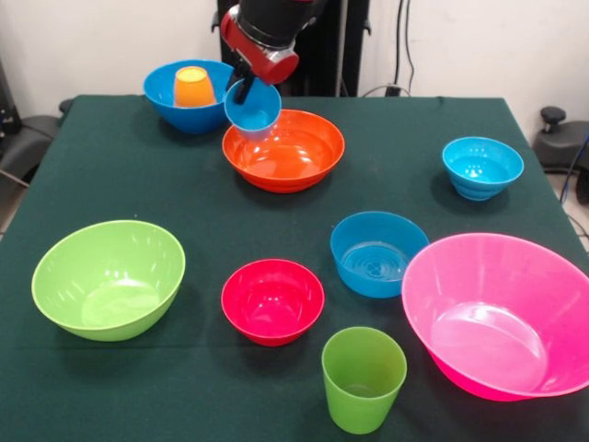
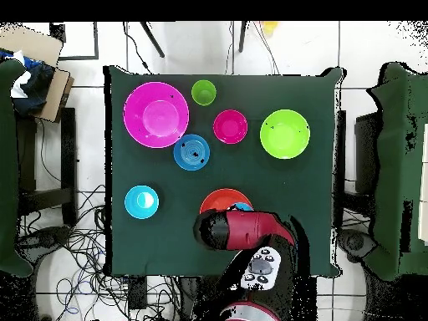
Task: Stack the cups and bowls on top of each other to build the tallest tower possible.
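Observation:
My gripper (image 1: 242, 89) is shut on the rim of the light blue cup (image 1: 254, 110). The cup hangs tilted over the far left edge of the wide orange bowl (image 1: 285, 152). Behind it, the orange cup (image 1: 193, 87) stands inside the large blue bowl (image 1: 189, 110). Nearer the front are the lime green bowl (image 1: 109, 279), the small red bowl (image 1: 272, 301), the medium blue bowl (image 1: 377, 253), the large pink bowl (image 1: 502, 313) and the green cup (image 1: 363, 378). The small turquoise bowl (image 1: 482, 168) sits at the right. In the overhead view the arm (image 2: 242, 232) hides the gripper and part of the orange bowl (image 2: 219, 200).
The dark green table (image 1: 138, 184) carries every item. Chairs stand at both sides (image 2: 17, 167) and cables lie on the floor (image 2: 75, 242). Bare cloth lies between the orange bowl and the front row, and at the left side.

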Robot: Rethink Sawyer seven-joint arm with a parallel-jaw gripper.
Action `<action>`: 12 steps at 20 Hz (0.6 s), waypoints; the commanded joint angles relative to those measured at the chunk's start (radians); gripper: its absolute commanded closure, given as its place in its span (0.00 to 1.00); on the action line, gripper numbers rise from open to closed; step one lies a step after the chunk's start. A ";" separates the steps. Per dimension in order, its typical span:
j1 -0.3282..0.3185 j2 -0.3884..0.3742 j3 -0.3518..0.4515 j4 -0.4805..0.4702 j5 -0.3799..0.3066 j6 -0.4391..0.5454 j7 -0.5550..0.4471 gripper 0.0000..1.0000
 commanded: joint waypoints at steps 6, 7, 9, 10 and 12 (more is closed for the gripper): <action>0.016 0.029 0.091 -0.097 0.081 0.086 0.069 1.00; 0.020 0.032 0.091 -0.103 0.089 0.089 0.074 1.00; 0.026 0.035 0.096 -0.112 0.108 0.102 0.083 1.00; 0.029 0.036 0.098 -0.117 0.119 0.109 0.089 1.00; 0.035 0.037 0.101 -0.121 0.137 0.118 0.096 1.00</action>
